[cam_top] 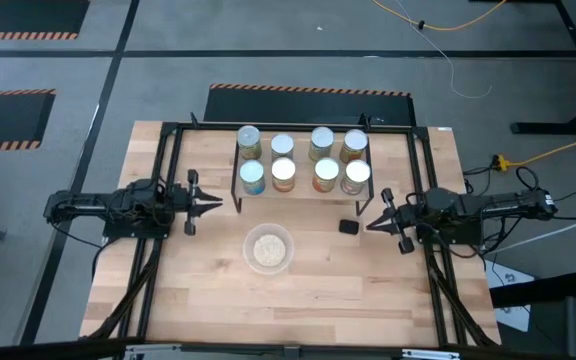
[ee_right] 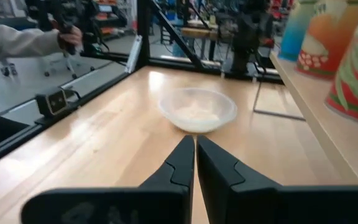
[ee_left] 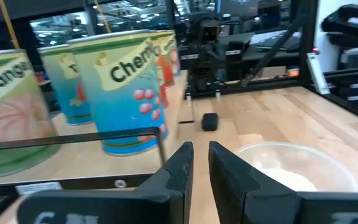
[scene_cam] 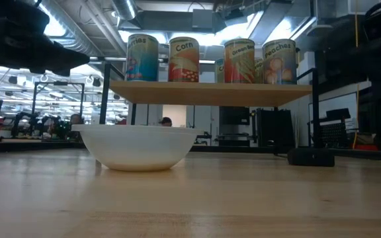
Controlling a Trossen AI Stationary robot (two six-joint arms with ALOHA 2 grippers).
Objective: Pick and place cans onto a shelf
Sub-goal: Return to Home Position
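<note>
Closest to my low camera sits the clear bowl point(scene_cam: 137, 151), wide and shallow, with beige contents that I can make out only from above. Behind and above it the shelf point(scene_cam: 210, 93) carries all eight cans point(cam_top: 283, 174) upright in two rows of four. From table level I read the front row as cherries, corn, green beans and peaches.

On the high view the left gripper point(cam_top: 211, 203) hangs at the shelf's left end. Its fingers are drawn close with only a narrow slit between them, and they pinch nothing. Its wrist camera looks past a thin black frame rod point(ee_left: 73, 138) at the cherries and oranges cans just beyond.

On the far side, the right gripper point(cam_top: 373, 222) waits near the shelf's right front corner. Its fingers are pressed together and empty.

Between the two grippers, the bowl rests on the tabletop point(cam_top: 188, 280) in front of the shelf. A small black block point(cam_top: 348, 227) lies just beside the right gripper's tip, between it and the bowl.

Beyond the table's edge, the right wrist camera catches a person's light sleeve point(ee_right: 14, 40).
</note>
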